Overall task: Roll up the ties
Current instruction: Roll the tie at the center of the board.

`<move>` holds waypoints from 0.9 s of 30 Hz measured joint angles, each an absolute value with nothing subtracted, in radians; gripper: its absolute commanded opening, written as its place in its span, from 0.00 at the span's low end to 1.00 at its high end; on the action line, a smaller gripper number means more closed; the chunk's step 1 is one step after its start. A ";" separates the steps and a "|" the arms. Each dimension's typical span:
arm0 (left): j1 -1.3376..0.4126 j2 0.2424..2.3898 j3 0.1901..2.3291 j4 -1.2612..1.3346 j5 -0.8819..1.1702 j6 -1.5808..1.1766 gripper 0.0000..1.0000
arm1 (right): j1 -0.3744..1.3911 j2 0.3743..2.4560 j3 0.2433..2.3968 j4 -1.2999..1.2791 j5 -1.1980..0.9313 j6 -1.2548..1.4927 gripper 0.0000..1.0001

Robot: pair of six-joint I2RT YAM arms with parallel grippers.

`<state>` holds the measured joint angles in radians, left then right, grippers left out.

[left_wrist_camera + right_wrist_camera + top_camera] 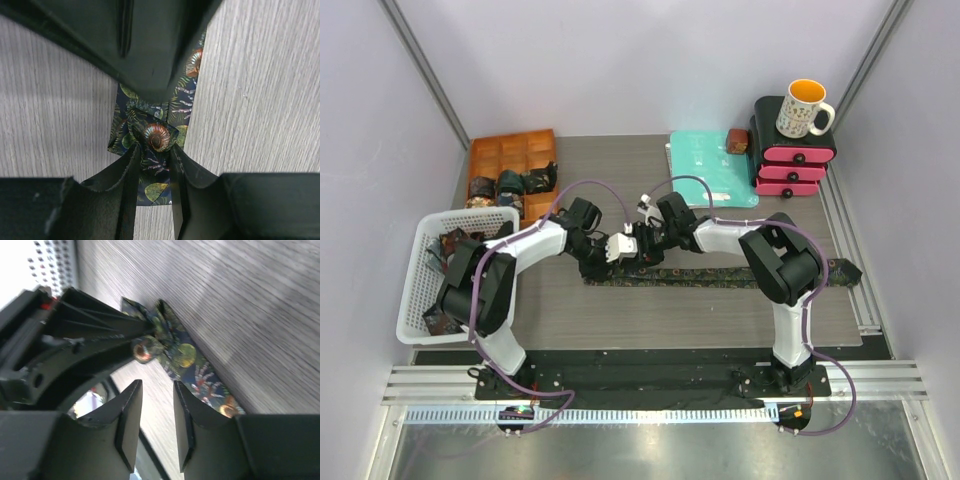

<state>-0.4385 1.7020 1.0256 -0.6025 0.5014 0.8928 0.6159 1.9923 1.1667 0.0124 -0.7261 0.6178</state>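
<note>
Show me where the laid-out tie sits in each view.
Top external: the tie stretches left to right across the middle of the table.
Left wrist: tie at centre, folded end nearest.
Right wrist: tie runs from centre to lower right.
Shared landmark: orange shell print on the folded end, wrist views only.

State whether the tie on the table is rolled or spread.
Mostly spread: the tie lies as a long strip; only the end at the left gripper is folded.

One camera looks down on the whole table point(570, 310) from above and behind me. My wrist cameras face each other at close range and share the folded end of the tie point(157, 137).
</note>
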 measured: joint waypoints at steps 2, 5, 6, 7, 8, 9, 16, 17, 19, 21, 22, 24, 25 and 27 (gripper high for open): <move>-0.439 1.702 1.026 -0.598 0.498 0.883 0.29 | 0.617 1.995 1.159 0.051 -0.729 0.662 0.40; -0.439 1.703 1.026 -0.591 0.497 0.867 0.29 | 0.626 2.011 1.159 0.110 -0.729 0.712 0.41; -0.439 1.703 1.026 -0.590 0.497 0.865 0.29 | 0.630 2.016 1.159 0.121 -0.728 0.721 0.41; -0.439 1.703 1.026 -0.588 0.497 0.863 0.29 | 0.633 2.020 1.159 0.128 -0.728 0.728 0.41; -0.439 1.702 1.026 -0.587 0.497 0.862 0.29 | 0.637 2.025 1.159 0.136 -0.728 0.736 0.41; -0.439 1.702 1.026 -0.586 0.498 0.862 0.29 | 0.641 2.031 1.159 0.145 -0.728 0.742 0.41; -0.439 1.702 1.026 -0.580 0.498 0.847 0.29 | 0.653 2.080 1.159 0.185 -0.728 0.786 0.41; -0.439 1.702 1.026 -0.580 0.498 0.846 0.29 | 0.655 2.087 1.159 0.194 -0.728 0.798 0.41; -0.439 1.702 1.026 -0.579 0.498 0.844 0.29 | 0.660 2.094 1.159 0.217 -0.728 0.817 0.39; -0.439 1.702 1.026 -0.579 0.499 0.844 0.30 | 0.661 2.098 1.159 0.234 -0.728 0.831 0.33; -0.439 1.702 1.026 -0.579 0.499 0.844 0.32 | 0.663 2.099 1.159 0.244 -0.728 0.840 0.28; -0.439 1.702 1.025 -0.579 0.499 0.846 0.34 | 0.667 2.102 1.159 0.259 -0.729 0.850 0.20; -0.439 1.702 1.025 -0.580 0.499 0.848 0.39 | 0.668 2.103 1.159 0.265 -0.728 0.855 0.13; -0.439 1.700 1.020 -0.578 0.500 0.854 0.46 | 0.670 2.105 1.159 0.271 -0.729 0.863 0.07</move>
<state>-0.4385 1.7004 1.0199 -0.5777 0.4999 0.8539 0.6697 2.1048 1.1591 0.2710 -0.7292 0.8635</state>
